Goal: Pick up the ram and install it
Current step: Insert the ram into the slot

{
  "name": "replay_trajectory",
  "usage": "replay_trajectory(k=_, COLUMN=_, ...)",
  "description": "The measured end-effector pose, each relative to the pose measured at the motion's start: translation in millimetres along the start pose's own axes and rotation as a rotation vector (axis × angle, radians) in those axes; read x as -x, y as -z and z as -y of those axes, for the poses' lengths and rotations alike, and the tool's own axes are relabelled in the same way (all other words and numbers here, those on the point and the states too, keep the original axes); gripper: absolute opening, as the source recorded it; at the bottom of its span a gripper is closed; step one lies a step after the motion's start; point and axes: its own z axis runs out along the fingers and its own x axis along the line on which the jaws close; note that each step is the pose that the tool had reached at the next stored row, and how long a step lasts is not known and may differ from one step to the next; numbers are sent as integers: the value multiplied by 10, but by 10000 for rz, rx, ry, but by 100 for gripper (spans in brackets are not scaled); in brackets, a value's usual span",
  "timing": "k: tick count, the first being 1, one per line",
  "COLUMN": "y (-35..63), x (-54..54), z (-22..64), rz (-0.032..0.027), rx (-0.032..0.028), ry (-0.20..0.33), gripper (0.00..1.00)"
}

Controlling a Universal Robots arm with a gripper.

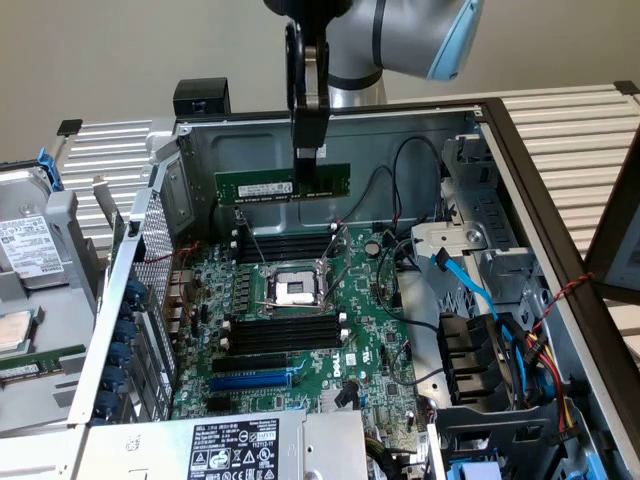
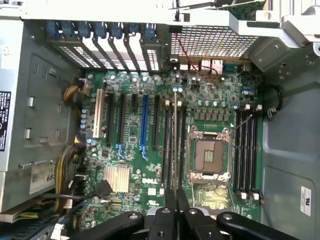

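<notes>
Clenched on the long dark-green ram stick [image 1: 255, 185], the black tool [image 1: 306, 178] hangs at twelve o'clock of the silver processor socket [image 1: 297, 290], above the black memory slots [image 1: 285, 245]; any tilt risks jamming it.

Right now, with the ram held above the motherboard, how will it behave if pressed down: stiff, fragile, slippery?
The ram is a thin flat board, so probably stiff along its length and light. The gripper pinches only a narrow part near its middle, so it may tilt if one end meets resistance first.
</notes>
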Motion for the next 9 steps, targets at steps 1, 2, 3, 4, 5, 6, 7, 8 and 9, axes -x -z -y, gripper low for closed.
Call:
replay_trajectory(k=1, y=-18, x=1, z=-3, rz=5, rx=3, ry=-93, gripper=12)
replay_trajectory(k=2, y=-36, x=1, z=-6, rz=11, rx=6, ry=-172, gripper=12)
replay_trajectory(k=3, y=-55, x=2, z=-8, rz=17, rx=9, ry=-252, gripper=12)
replay_trajectory(k=4, y=-73, x=3, z=-11, rz=22, rx=11, ry=-328, gripper=12)
replay_trajectory(k=5, y=-92, x=3, z=-13, rz=27, rx=13, ry=-395, gripper=12)
replay_trajectory(k=6, y=-110, x=4, z=-14, rz=31, rx=15, ry=-447, gripper=12)
replay_trajectory(k=7, y=-128, x=4, z=-13, rz=32, rx=16, ry=-481, gripper=12)
replay_trajectory(k=8, y=-147, x=6, z=-12, rz=34, rx=17, ry=-497, gripper=12)
replay_trajectory(k=9, y=-164, x=7, z=-12, rz=34, rx=17, ry=-503, gripper=12)
